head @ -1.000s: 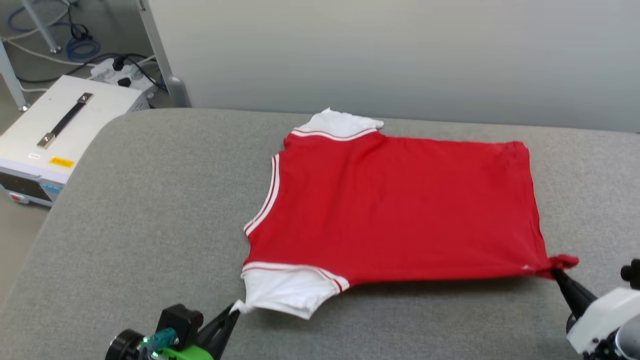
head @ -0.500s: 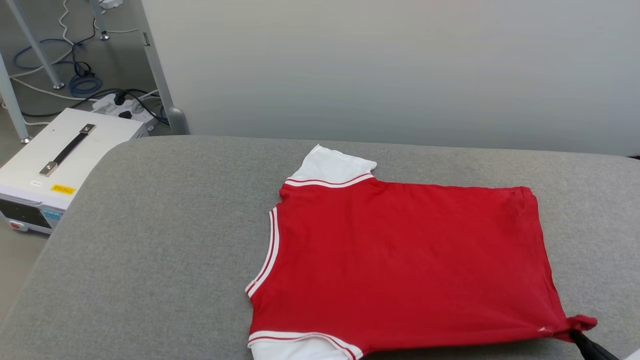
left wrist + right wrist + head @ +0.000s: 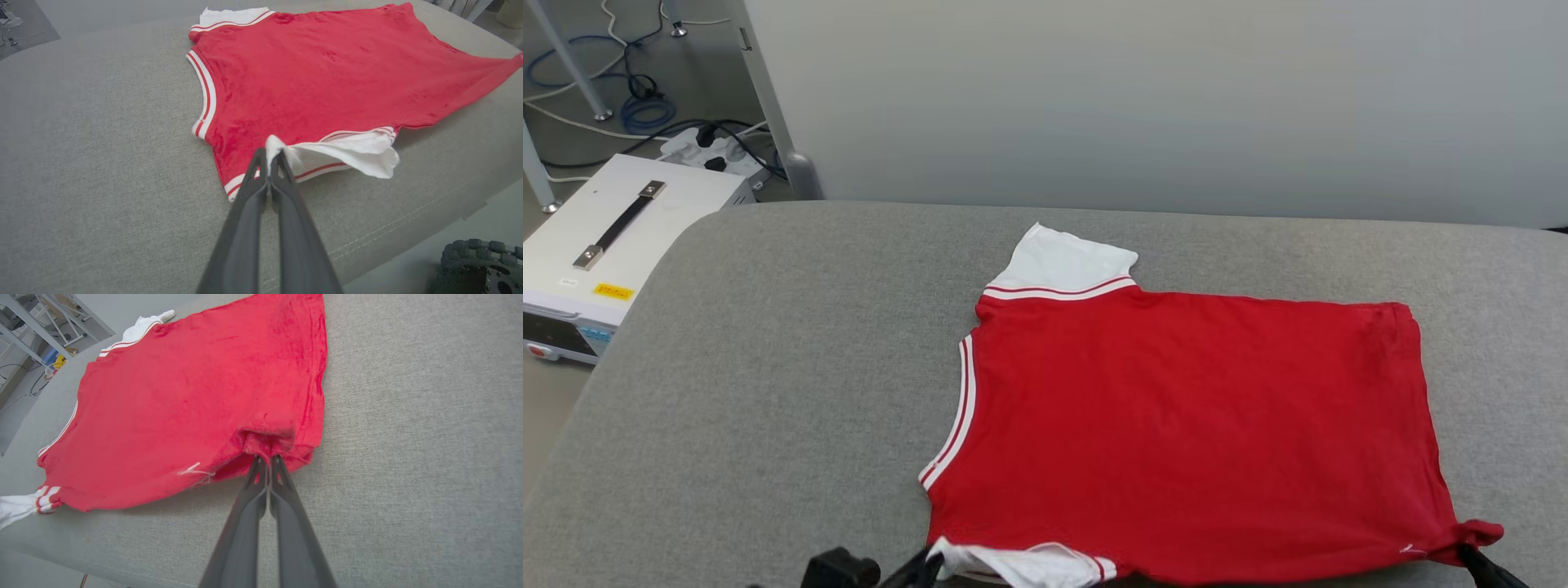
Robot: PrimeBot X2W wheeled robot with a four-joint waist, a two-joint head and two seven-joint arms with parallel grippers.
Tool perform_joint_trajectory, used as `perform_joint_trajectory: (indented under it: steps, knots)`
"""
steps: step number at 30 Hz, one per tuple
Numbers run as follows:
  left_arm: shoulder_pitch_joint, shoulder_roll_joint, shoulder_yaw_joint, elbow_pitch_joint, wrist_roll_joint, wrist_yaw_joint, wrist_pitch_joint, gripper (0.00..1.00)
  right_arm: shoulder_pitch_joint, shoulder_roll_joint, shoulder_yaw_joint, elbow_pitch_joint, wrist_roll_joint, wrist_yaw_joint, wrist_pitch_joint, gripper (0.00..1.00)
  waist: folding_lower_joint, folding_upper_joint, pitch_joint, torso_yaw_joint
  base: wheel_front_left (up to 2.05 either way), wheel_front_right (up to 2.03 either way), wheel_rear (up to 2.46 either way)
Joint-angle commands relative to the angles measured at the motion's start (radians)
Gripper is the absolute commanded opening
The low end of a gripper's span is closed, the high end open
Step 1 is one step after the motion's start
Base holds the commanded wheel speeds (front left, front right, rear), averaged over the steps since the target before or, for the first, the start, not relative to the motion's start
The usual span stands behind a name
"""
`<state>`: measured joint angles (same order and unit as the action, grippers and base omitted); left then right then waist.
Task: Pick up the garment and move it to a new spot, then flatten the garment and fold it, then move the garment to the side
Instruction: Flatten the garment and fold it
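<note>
**Garment: red jersey, spread on grey counter**

Garment (image 3: 1192, 425) lies partly on the fabric-covered counter (image 3: 768, 367), near edge held up by both grippers, right of centre, neckline toward the robot's left, hem toward its right.
Left gripper (image 3: 269, 157): fingers pinched together on the near white sleeve's edge.
Right gripper (image 3: 267, 459): fingers closed on the bunched near hem corner.
Surroundings: white box (image 3: 621, 220) with black handle, off the counter's far left corner; power strip (image 3: 698, 147) and cables behind it; pale wall panel (image 3: 1135, 98) along the far edge.

One garment (image 3: 1192, 425), two grippers, left gripper (image 3: 269, 154), right gripper (image 3: 267, 459), one grey table (image 3: 768, 367), one white box (image 3: 645, 216), one power strip (image 3: 698, 145)
</note>
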<state>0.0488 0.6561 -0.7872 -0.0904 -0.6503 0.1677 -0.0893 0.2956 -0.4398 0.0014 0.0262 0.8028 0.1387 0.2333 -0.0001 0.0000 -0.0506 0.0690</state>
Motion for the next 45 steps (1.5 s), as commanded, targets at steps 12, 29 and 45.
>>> perform_joint_trajectory:
  steps: [12, 29, 45]
  knots:
    - [-0.216, -0.093, 0.064, 0.088, 0.010, 0.016, -0.003, 0.00, -0.126, 0.073, -0.068, -0.046, -0.106, -0.008, 0.094, 0.00, 0.0001, 0.0000, 0.116, -0.023, 0.00, 0.00, 0.00]
    - [-0.443, -0.170, 0.046, 0.356, 0.035, -0.073, -0.003, 0.00, -0.326, 0.097, -0.055, 0.089, -0.192, -0.008, 0.134, 0.00, 0.0001, 0.0000, 0.239, -0.028, 0.00, 0.00, 0.00]
    - [-0.501, -0.252, 0.024, 0.599, 0.053, -0.071, -0.068, 1.00, -0.385, 0.124, -0.056, 0.197, -0.244, -0.008, 0.119, 1.00, 0.0001, 0.0000, 0.229, -0.032, 0.00, 0.00, 0.00]
